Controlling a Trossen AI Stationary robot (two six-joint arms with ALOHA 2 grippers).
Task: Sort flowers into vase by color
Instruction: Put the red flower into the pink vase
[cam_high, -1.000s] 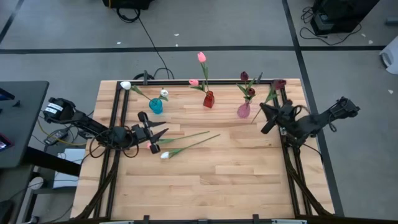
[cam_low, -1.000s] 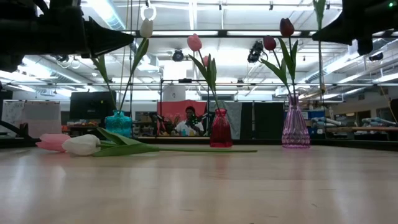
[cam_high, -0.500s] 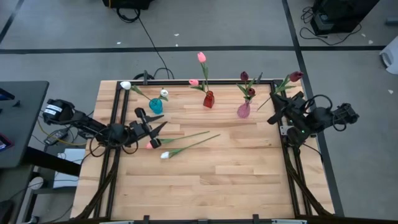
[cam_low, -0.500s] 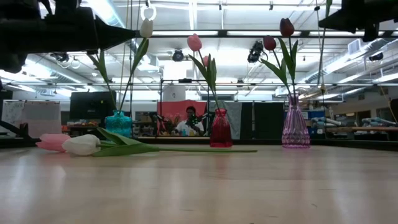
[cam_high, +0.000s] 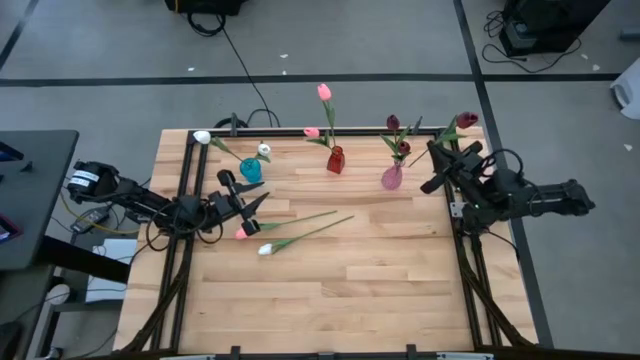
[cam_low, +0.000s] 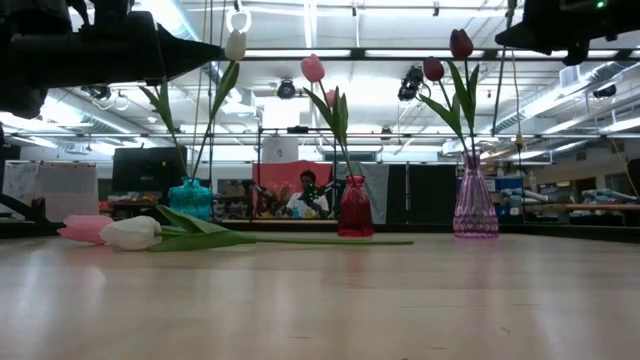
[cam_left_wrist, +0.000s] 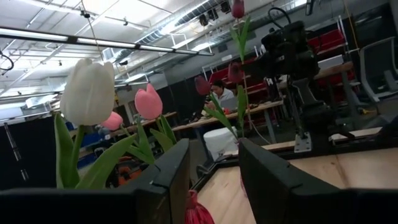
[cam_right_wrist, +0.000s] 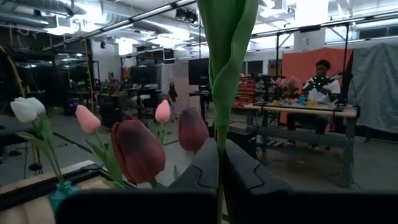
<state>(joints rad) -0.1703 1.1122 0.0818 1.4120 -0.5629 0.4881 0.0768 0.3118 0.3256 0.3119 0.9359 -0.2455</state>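
Observation:
Two tulips lie flat on the table, a pink one (cam_high: 241, 232) and a white one (cam_high: 265, 249), stems pointing right. My left gripper (cam_high: 252, 205) hovers open just beyond their heads; its fingers (cam_left_wrist: 168, 180) show apart. White tulips stand in the teal vase (cam_high: 250, 171), pink ones in the red vase (cam_high: 335, 160), maroon ones in the pink vase (cam_high: 392, 178). My right gripper (cam_high: 440, 160), right of the pink vase, is shut on a maroon tulip (cam_high: 466, 120). My right gripper pinches the maroon tulip's green stem (cam_right_wrist: 219, 146) between its two fingers, which lie across it. The tulip is lifted clear of the table and slants, its leaf (cam_right_wrist: 227, 37) and head above the fingers.
The three vases stand in a row near the far edge. Black frame rails run along the left side (cam_high: 185, 200), the far edge and the right side (cam_high: 462, 225). Bare wood (cam_high: 340, 290) fills the near half. A person sits far behind the table (cam_low: 305, 192).
My right gripper has moved toward the far edge and turned, carrying the maroon tulip. The flower still slants, its stem running down toward the table's middle, its head now beyond the far right corner.

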